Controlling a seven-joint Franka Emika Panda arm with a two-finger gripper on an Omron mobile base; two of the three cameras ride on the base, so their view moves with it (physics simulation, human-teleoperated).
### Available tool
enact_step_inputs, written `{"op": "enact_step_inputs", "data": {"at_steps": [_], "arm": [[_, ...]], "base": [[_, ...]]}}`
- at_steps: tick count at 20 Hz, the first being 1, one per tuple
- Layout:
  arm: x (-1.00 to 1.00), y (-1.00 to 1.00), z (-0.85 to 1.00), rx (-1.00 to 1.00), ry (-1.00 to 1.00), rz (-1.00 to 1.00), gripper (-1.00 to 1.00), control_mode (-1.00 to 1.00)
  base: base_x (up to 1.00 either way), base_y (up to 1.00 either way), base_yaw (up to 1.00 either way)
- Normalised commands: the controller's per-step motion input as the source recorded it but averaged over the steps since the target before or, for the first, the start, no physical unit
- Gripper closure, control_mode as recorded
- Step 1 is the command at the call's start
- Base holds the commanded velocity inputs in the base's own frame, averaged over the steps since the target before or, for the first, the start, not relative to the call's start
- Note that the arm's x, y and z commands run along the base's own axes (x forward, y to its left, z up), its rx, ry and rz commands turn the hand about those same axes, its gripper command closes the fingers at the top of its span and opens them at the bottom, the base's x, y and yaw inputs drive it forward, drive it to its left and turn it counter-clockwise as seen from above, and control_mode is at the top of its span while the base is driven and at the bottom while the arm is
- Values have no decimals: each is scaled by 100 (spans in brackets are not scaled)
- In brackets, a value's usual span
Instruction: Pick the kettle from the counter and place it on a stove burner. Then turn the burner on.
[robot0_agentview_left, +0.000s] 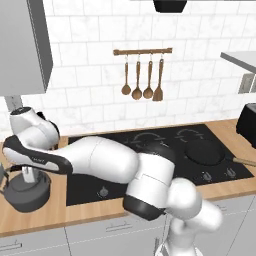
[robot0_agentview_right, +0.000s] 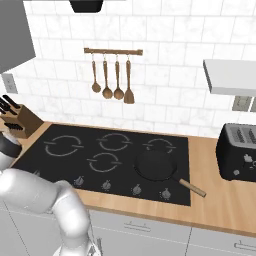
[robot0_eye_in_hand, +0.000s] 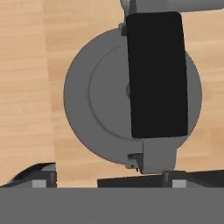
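The dark grey kettle (robot0_agentview_left: 24, 194) stands on the wood-grain counter (robot0_agentview_left: 55, 216) left of the black cooktop (robot0_agentview_left: 95, 187). My gripper (robot0_agentview_left: 31, 176) hangs straight down over it, just above the lid. In the hand view the kettle (robot0_eye_in_hand: 96, 100) is seen from above, its broad black handle (robot0_eye_in_hand: 157, 74) very close and right of centre. My gripper (robot0_eye_in_hand: 109, 178) is open, its fingertips (robot0_eye_in_hand: 41, 174) wide apart, and the handle sits nearer the right-hand one. The largest burner ring (robot0_agentview_right: 62, 146) lies bare at the cooktop's left.
A black frying pan (robot0_agentview_right: 156, 166) with a wooden handle covers the right front ring. A black toaster (robot0_agentview_right: 237, 152) stands right of the cooktop, a knife block (robot0_agentview_right: 20, 121) to the left. Knobs (robot0_agentview_right: 136, 189) line the front edge. Utensils (robot0_agentview_right: 112, 75) hang on the wall.
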Motion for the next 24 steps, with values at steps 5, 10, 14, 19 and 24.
{"op": "enact_step_inputs", "data": {"at_steps": [5,10,14,19,24], "arm": [[46,37,0,-6,5,8,-100,-100],[4,16,-18,-9,1,6,-100,-100],[-26,0,-32,-4,-4,1,-100,-100],[-48,-12,-34,0,-17,0,-100,-100],[-51,-40,-44,-5,-23,4,-100,-100]], "base": [[0,0,0],[0,0,0],[0,0,0],[0,0,0],[0,0,0]]}}
